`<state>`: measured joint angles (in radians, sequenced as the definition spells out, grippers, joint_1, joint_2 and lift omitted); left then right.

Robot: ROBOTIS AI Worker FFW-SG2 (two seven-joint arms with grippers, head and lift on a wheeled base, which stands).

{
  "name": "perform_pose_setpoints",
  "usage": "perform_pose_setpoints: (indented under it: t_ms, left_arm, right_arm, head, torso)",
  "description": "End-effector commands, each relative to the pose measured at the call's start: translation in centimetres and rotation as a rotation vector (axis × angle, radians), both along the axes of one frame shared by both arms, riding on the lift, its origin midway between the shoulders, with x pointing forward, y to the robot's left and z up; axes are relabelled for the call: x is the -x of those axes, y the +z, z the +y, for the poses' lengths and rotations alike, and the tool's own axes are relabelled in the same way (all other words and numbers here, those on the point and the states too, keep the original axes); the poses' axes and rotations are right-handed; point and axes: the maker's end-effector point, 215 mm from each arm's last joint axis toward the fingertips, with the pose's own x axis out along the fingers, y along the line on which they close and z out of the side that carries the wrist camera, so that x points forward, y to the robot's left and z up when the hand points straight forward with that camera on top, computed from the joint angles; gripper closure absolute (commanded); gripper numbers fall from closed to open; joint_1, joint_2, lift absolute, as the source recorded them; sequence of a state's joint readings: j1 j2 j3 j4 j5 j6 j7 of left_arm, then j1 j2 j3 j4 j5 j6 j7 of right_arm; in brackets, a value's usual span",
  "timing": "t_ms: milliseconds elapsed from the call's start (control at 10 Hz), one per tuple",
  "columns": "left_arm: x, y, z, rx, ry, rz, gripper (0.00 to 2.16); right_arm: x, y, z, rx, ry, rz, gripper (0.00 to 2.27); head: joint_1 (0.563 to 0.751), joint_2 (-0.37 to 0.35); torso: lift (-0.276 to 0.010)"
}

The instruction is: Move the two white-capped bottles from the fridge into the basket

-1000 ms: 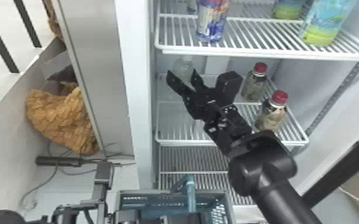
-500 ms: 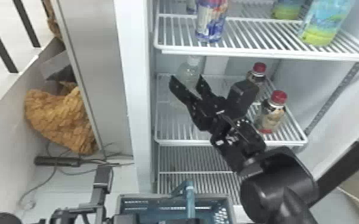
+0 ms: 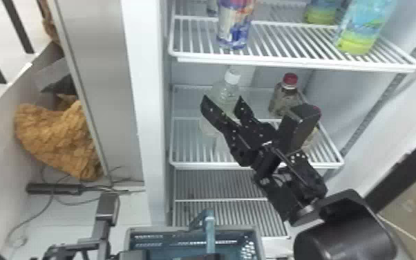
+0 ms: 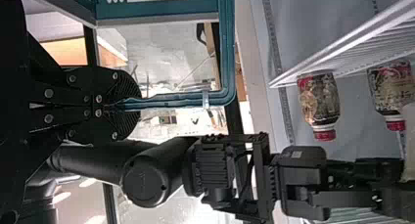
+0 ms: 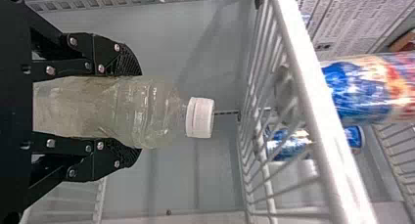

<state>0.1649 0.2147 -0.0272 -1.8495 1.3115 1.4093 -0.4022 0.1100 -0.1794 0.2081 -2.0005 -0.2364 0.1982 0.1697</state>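
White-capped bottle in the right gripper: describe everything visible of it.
The white-capped bottle looks like clear, ridged, faintly greenish plastic, without a visible label, its cap on. It stands nearly upright inside the fridge, the right gripper's fingers against opposite sides. Whether its base touches the shelf is unclear.

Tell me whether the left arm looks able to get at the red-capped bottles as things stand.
Probably not: its gripper is shut on the basket's handle, and the right arm extends in front of the shelf with those bottles.
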Motion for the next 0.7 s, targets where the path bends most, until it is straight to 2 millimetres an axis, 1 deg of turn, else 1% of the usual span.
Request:
perform_pose_setpoints:
  t_ms: [0, 100, 300, 500, 600]
  left_arm:
    - [0.0, 0.0, 0.1, 0.001, 0.001, 0.002, 1.16]
    - [0.0, 0.1, 0.1, 0.002, 0.002, -0.001, 1.16]
    - [0.4, -0.1, 0.3, -0.006, -0.011, 0.007, 1.16]
    - [0.3, -0.1, 0.4, -0.005, -0.009, 0.006, 1.16]
    - [0.3, -0.1, 0.4, -0.003, -0.010, 0.006, 1.16]
  right_arm:
    - [1.3, 0.4, -1.4, 0.003, -0.022, 0.003, 0.79]
    - [2.3, 0.6, -2.2, 0.003, -0.032, 0.011, 0.79]
    - [5.2, 1.5, -3.1, 0.002, -0.041, 0.028, 0.79]
    - [7.3, 1.4, -3.6, 0.009, -0.039, 0.061, 0.79]
    - [8.7, 1.3, -3.9, 0.022, -0.038, 0.090, 0.79]
  head:
    - [0.695, -0.144]
    - [0.695, -0.159]
    - [0.695, -0.186]
    - [0.695, -0.202]
    - [0.695, -0.210]
  torso:
    - [-0.260]
    - [-0.260]
    - [-0.260]
    - [-0.260]
    - [-0.260]
